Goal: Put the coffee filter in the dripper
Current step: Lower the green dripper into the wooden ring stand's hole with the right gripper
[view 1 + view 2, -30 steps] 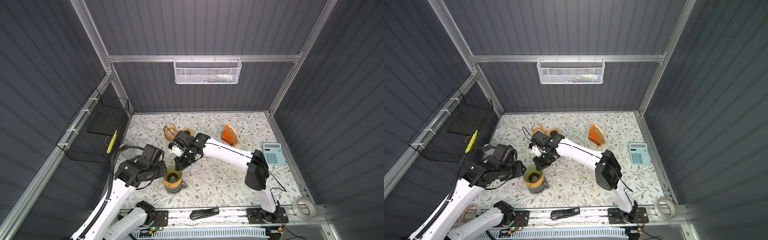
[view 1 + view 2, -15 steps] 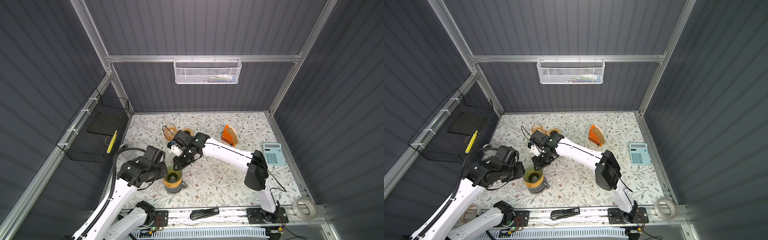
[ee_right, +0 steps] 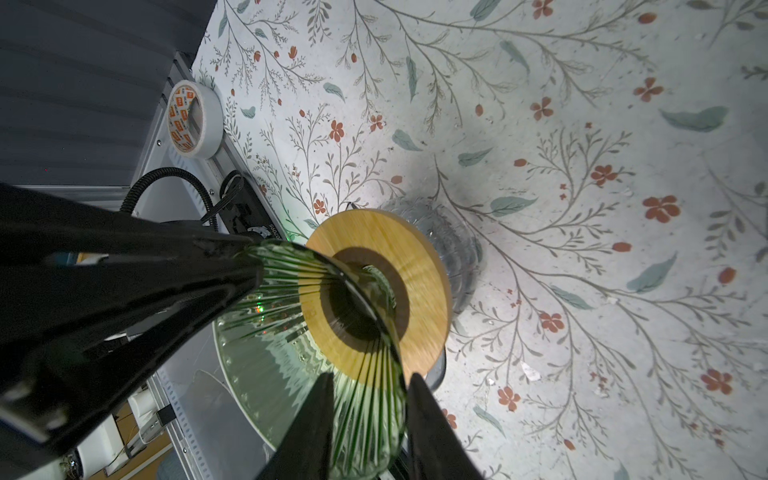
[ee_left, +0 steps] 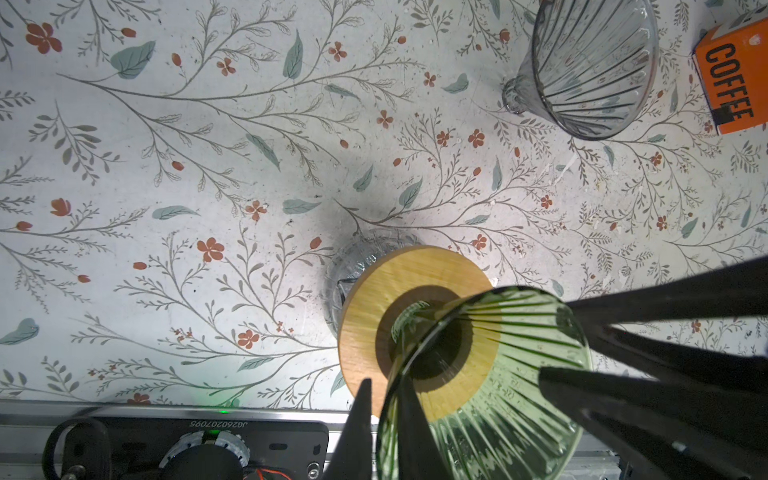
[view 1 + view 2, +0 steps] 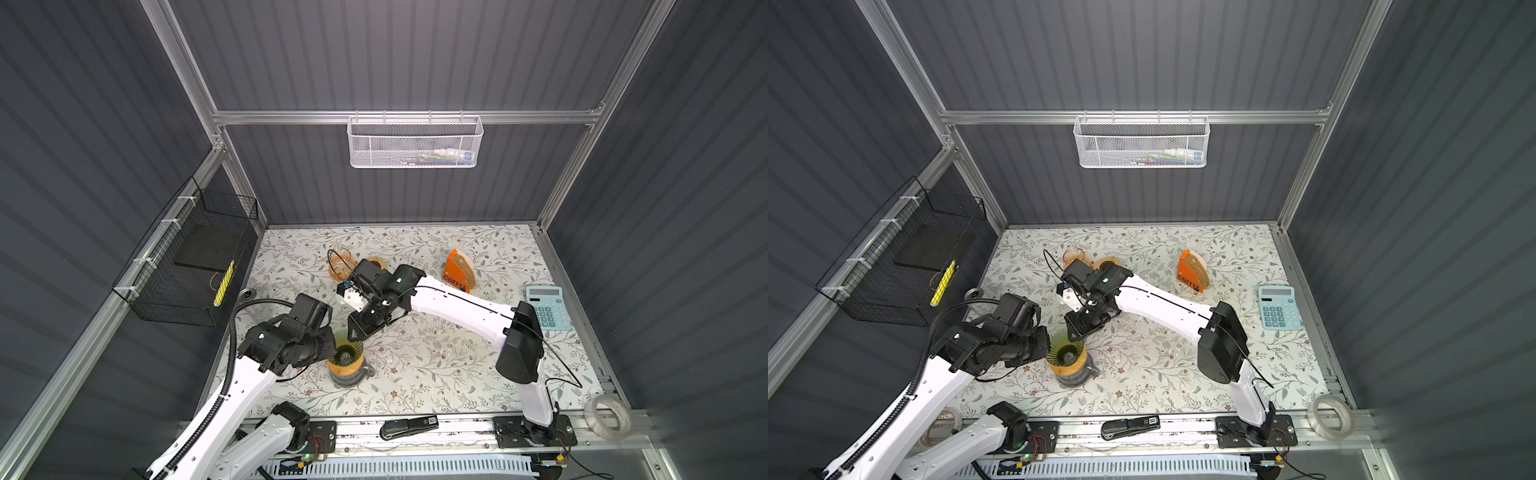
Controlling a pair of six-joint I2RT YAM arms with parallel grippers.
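Note:
A green ribbed glass dripper (image 5: 347,353) (image 5: 1068,353) stands on a wooden collar (image 4: 386,291) over a glass server. My left gripper (image 4: 384,380) is shut on the dripper's (image 4: 498,374) rim on the left side, one finger inside and one outside. On the far side my right gripper (image 3: 372,376) straddles the dripper's (image 3: 291,374) rim with its jaws apart, open. Brown coffee filters stand in an orange box (image 5: 459,272) (image 5: 1192,274) marked COFFEE at the back right. No filter is in the dripper or in either gripper.
A clear dripper (image 4: 590,66) stands upright near the orange box (image 4: 733,79). An amber dripper (image 5: 340,264) stands behind the right arm. A calculator (image 5: 546,307) lies at the right, tape (image 5: 609,415) and a stapler (image 5: 409,427) on the front rail.
My left gripper has closed on the dripper's rim. The right gripper's jaws have spread apart around the rim. The dripper has stayed on the server.

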